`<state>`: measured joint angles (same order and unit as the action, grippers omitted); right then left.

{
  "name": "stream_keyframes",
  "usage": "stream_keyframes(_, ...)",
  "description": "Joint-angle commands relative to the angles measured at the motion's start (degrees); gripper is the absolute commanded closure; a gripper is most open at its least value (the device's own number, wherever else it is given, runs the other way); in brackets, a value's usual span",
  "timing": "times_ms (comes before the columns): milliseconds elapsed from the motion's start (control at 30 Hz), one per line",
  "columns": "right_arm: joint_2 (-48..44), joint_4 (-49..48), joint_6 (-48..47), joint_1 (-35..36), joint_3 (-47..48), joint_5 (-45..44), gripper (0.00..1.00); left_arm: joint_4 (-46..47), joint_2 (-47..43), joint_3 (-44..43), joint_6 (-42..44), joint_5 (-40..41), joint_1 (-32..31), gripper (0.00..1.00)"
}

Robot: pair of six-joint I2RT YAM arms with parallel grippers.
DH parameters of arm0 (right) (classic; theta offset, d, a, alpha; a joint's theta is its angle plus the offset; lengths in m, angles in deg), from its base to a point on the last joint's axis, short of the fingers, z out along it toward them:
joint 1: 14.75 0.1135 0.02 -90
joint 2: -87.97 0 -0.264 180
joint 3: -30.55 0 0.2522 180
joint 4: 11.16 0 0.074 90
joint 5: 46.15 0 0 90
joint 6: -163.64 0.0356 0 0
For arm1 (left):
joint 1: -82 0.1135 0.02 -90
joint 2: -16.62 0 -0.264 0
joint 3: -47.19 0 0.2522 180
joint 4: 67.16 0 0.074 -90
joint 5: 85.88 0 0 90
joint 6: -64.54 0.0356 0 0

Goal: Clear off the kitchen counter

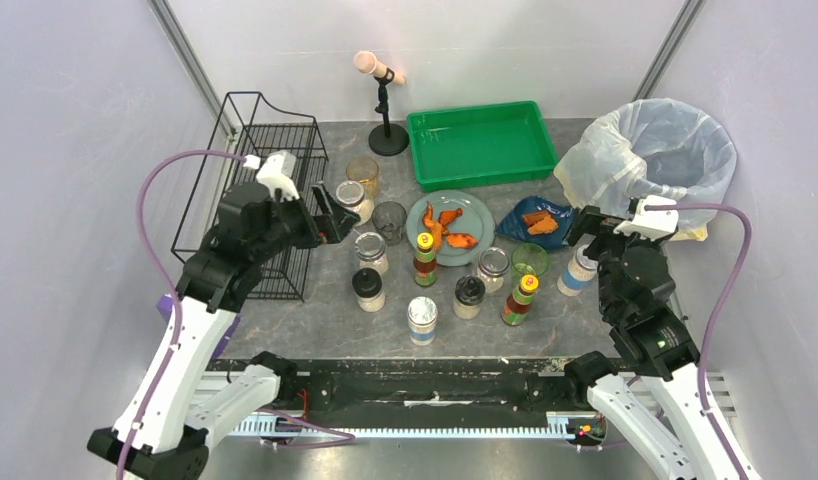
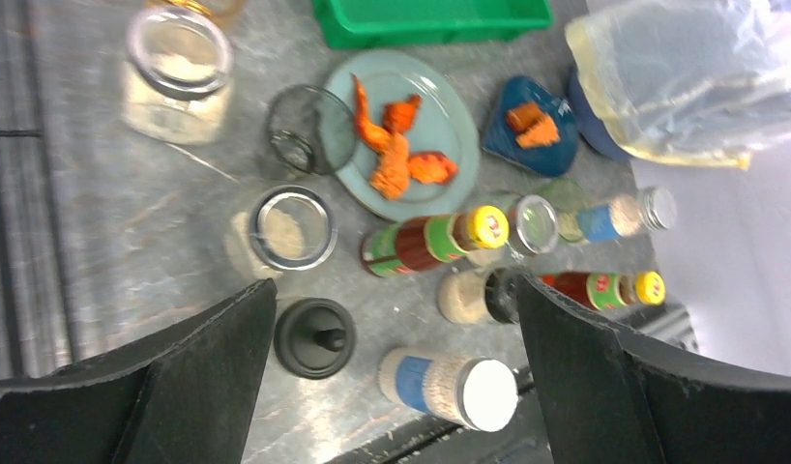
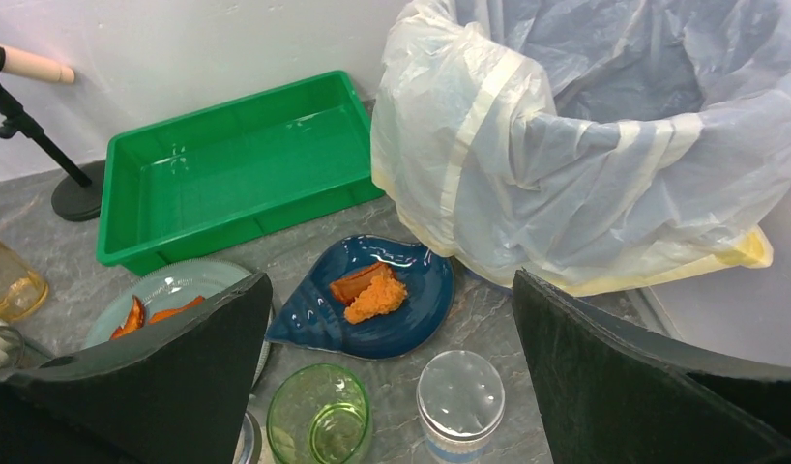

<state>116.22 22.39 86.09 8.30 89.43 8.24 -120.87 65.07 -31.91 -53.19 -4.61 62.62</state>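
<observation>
The dark grey kitchen counter [image 1: 315, 320] carries a round plate [image 1: 474, 215] with orange food, a blue shell dish [image 1: 520, 228] of orange scraps, two yellow-capped sauce bottles [image 1: 425, 258], several jars and glasses. My left gripper [image 1: 330, 215] hangs open above the counter's left side beside the wire rack; the left wrist view shows a black-lidded jar [image 2: 314, 336] and a white-lidded jar [image 2: 450, 387] below its spread fingers. My right gripper [image 1: 585, 225] is open and empty, hovering over the blue dish [image 3: 372, 300], a green glass [image 3: 319, 416] and a clear-lidded jar [image 3: 459, 401].
A black wire rack [image 1: 255, 190] stands at the left edge. At the back sit a green tray [image 1: 480, 145] and a small black stand [image 1: 387, 125]. A bin lined with a pale bag [image 1: 655, 150] fills the back right corner. A black rail [image 1: 415, 375] edges the front.
</observation>
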Motion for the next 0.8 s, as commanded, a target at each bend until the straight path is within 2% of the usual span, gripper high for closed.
stream_keyframes(0, 0.89, -3.03, 0.81, 0.00, -0.88, 1.91, 0.02, 5.82, 2.87, -1.83, -4.81, -3.38, -5.58, 0.01)
stream_keyframes(200, 0.93, -3.93, 0.58, 0.00, -2.41, 2.96, 0.02, 7.70, 9.82, -3.69, -3.59, 7.07, -17.41, 0.01)
stream_keyframes(467, 1.42, -4.04, -0.02, 0.00, -2.67, 4.06, 0.02, 9.78, 20.44, -6.49, -0.44, 21.77, -29.49, 0.01)
stream_keyframes(767, 0.42, -4.01, 0.08, 0.07, -3.46, 4.18, 0.02, 10.17, 29.94, -7.18, -1.57, 33.64, -35.15, 0.02)
